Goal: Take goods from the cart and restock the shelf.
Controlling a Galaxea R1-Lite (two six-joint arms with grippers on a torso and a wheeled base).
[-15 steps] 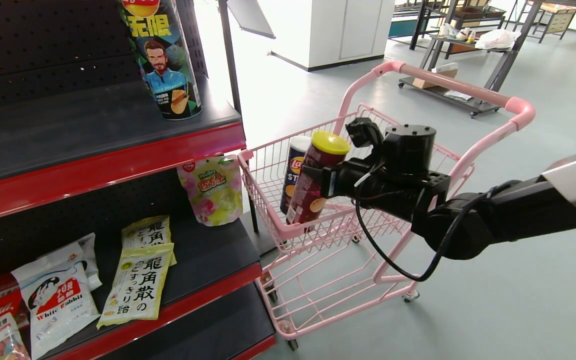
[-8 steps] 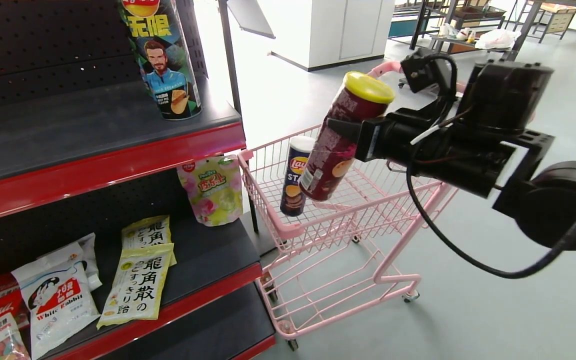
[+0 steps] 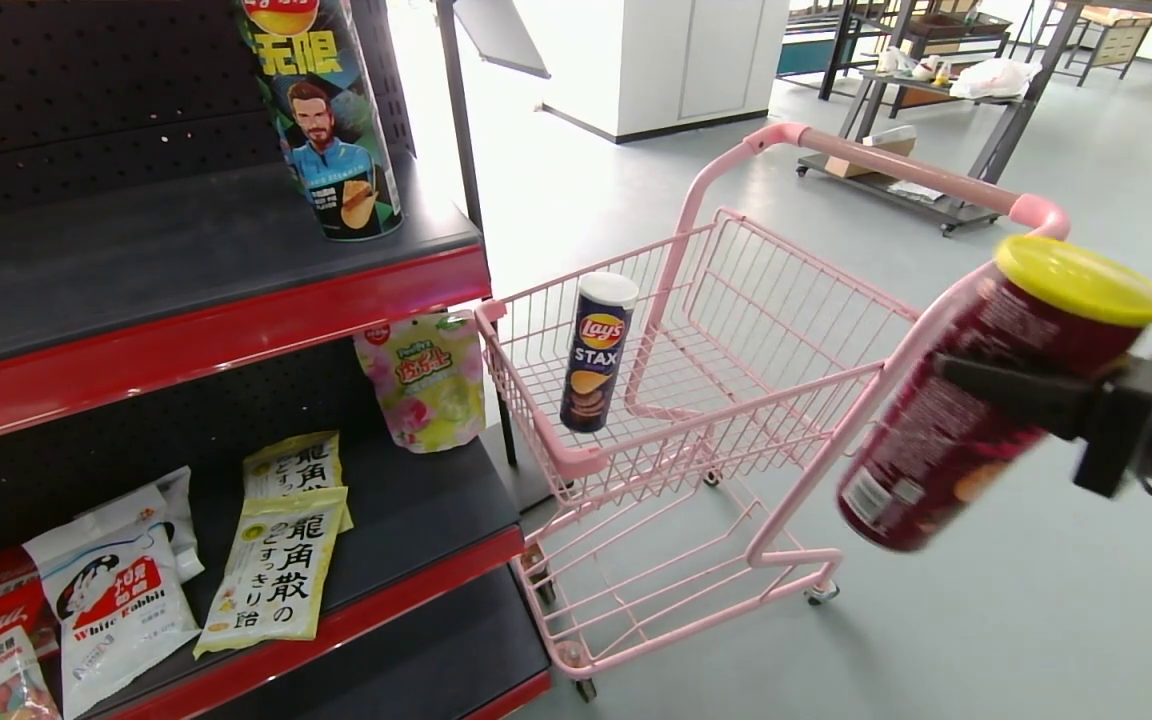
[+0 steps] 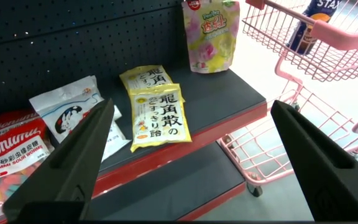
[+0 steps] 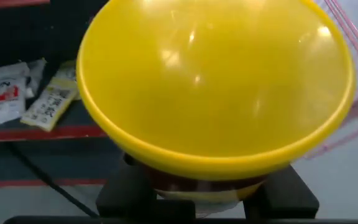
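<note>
While your right gripper clamps the tilted maroon can at the frame's right, you risk clipping the cart handle if you swing low toward the shelf.

Glossy can, smooth plastic lid, wire cart

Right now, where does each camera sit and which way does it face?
Head view: on the head, facing forward and down at the shelf and pink cart; the right gripper holds the red can.
Left wrist view: on the left wrist, facing the lower shelf's yellow candy bags; the open left gripper frames them.
Right wrist view: on the right wrist, facing the can's yellow lid, its fingers clamping the can.
Shared: head and left wrist views both show the blue can in the cart.
</note>
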